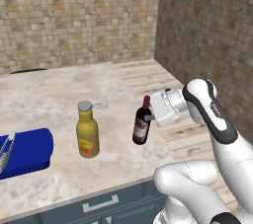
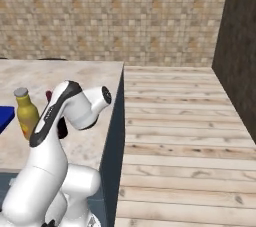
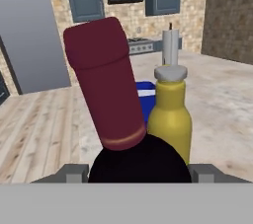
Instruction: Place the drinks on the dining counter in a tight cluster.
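The dark wine bottle (image 1: pixel 141 127) with a red top (image 3: pixel 106 94) leans slightly near the right front corner of the dining counter (image 1: pixel 44 94). My gripper (image 1: pixel 147 117) reaches in from the right and is shut on its shoulder, a finger (image 3: pixel 74 172) on each side of the dark glass. I cannot tell whether its base touches the marble. The mustard-yellow bottle (image 1: pixel 87 131) with a grey cap stands upright about a hand's width to its left, also seen as the yellow bottle (image 3: pixel 170 114) just behind the wine bottle and the yellow bottle (image 2: pixel 25 111) beside my arm.
A blue box (image 1: pixel 27 151) with a grey utensil (image 1: pixel 6 149) on it lies at the counter's front left. A pale upright cylinder (image 3: pixel 170 45) stands farther back. The counter's right edge (image 2: pixel 117 116) drops to wooden floor (image 2: pixel 175 131). Dark blue drawers (image 1: pixel 101 203) front the counter.
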Available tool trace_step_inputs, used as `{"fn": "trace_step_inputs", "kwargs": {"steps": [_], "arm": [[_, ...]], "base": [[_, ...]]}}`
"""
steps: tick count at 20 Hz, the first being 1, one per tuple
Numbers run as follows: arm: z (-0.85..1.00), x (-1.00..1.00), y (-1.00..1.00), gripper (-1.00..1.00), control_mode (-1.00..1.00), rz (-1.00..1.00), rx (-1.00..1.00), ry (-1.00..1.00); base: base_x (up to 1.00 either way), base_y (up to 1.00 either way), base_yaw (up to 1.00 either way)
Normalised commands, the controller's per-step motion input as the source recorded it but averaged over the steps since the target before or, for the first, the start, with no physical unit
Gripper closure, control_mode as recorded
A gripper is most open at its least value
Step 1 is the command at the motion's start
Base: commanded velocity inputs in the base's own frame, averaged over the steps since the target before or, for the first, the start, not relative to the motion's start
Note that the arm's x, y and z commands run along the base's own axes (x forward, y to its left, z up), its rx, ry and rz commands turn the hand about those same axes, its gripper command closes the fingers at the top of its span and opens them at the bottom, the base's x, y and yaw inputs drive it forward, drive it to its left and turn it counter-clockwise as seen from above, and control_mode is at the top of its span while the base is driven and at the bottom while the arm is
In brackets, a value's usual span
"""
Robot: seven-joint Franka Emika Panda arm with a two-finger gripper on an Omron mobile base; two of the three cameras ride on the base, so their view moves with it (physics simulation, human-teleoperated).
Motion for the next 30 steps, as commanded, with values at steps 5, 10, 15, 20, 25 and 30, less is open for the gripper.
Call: {"fn": "trace_step_inputs", "kwargs": {"steps": [5,10,15,20,25,30], "arm": [[-0.23,0.32,0.18,1.0,-1.0,0.0,0.01,-0.01],[-0.01,0.26,0.32,1.0,-1.0,0.0,0.0,0.0],[0.02,0.11,0.22,1.0,-1.0,0.0,0.0,0.0],[0.0,0.11,0.11,1.0,-1.0,0.0,0.0,0.0],[-0.11,0.11,0.2,1.0,-1.0,0.0,0.0,0.0],[-0.13,0.25,0.16,1.0,-1.0,0.0,0.0,0.0]], "base": [[0.0,0.0,0.0],[0.0,0.0,0.0],[0.0,0.0,0.0],[0.0,0.0,0.0],[0.0,0.0,0.0],[0.0,0.0,0.0]]}}
